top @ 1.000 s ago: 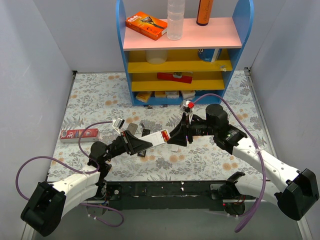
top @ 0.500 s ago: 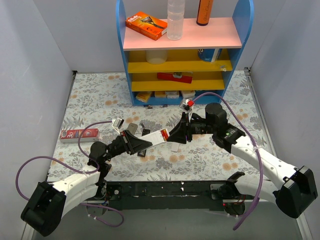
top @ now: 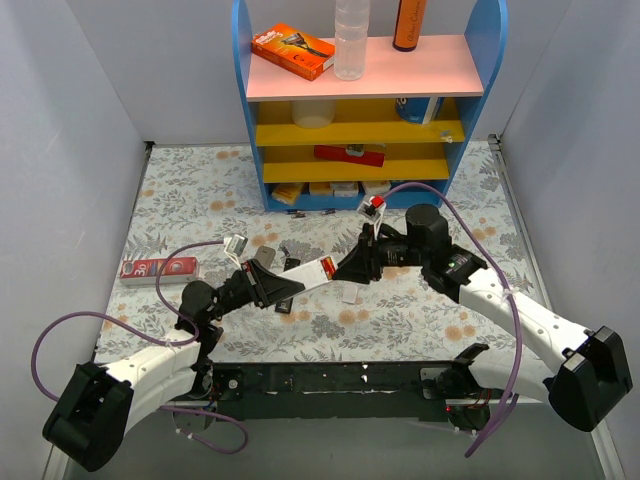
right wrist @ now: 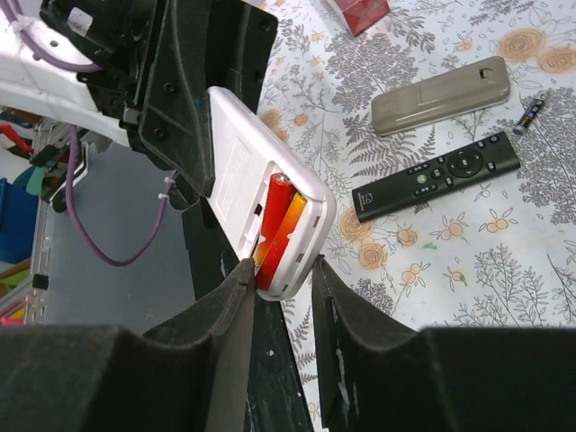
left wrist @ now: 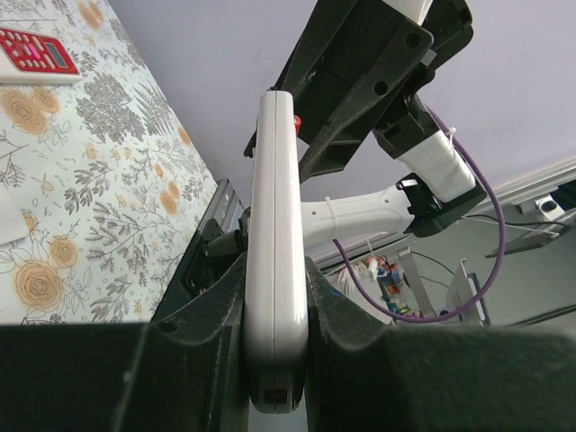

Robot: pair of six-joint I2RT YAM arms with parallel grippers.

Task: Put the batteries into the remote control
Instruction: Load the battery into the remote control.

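Observation:
The white remote control (top: 312, 273) is held off the table, and my left gripper (top: 268, 285) is shut on its near end. In the left wrist view both pads press the remote control (left wrist: 274, 252) edge-on at my left gripper (left wrist: 274, 301). In the right wrist view its open back faces up, with two batteries (right wrist: 281, 220), one red and one orange, lying side by side in the compartment. My right gripper (right wrist: 282, 265) straddles that far end, open. One finger touches the remote's corner and the other stands off with a gap.
A black remote (right wrist: 436, 175), a slim grey remote (right wrist: 441, 90) and a loose battery (right wrist: 533, 112) lie on the flowered table. A red-and-white box lies at the left. The blue shelf unit (top: 360, 100) stands at the back.
My right gripper's jaws have narrowed around the remote's far end, and the arm has shifted slightly left. The left gripper and remote have stayed put.

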